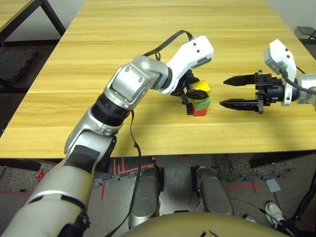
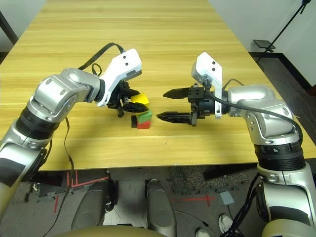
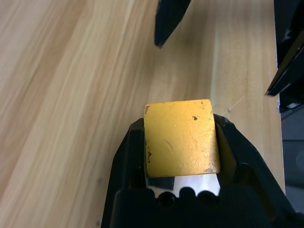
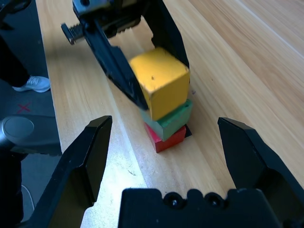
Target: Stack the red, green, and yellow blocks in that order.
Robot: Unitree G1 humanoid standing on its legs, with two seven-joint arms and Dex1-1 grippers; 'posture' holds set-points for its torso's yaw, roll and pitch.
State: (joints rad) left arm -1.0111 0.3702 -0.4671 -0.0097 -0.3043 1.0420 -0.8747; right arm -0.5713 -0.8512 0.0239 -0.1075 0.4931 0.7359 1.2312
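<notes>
- The red block (image 4: 166, 139) sits on the table (image 1: 59, 108), not far in from the near edge, well apart from the side edges.
- The green block (image 4: 172, 121) rests on the red one.
- The yellow block (image 4: 161, 85) is at the top, over the green; whether they touch, I cannot tell.
- The left gripper (image 3: 180, 124) is closed on the yellow block, one finger against each of two opposite sides.
- The right gripper (image 1: 222, 92) has its jaws wide and empty, near the stack on its right, fingers pointing towards it.
- A black patch (image 4: 188, 131) lies just beside the red block, on the robot's left.
- The left gripper's fingers stand in the way along the yellow block's sides.
- A black cable (image 1: 136, 143) hangs from the left arm over the near edge.
- Beyond the near edge, on the floor: red tape (image 1: 254, 186), a grey plate (image 1: 272, 185) and a person's shoe (image 1: 275, 212).
- All three blocks are cubes, so none has a long axis; the pile runs upright, the yellow block turned slightly against the green.
</notes>
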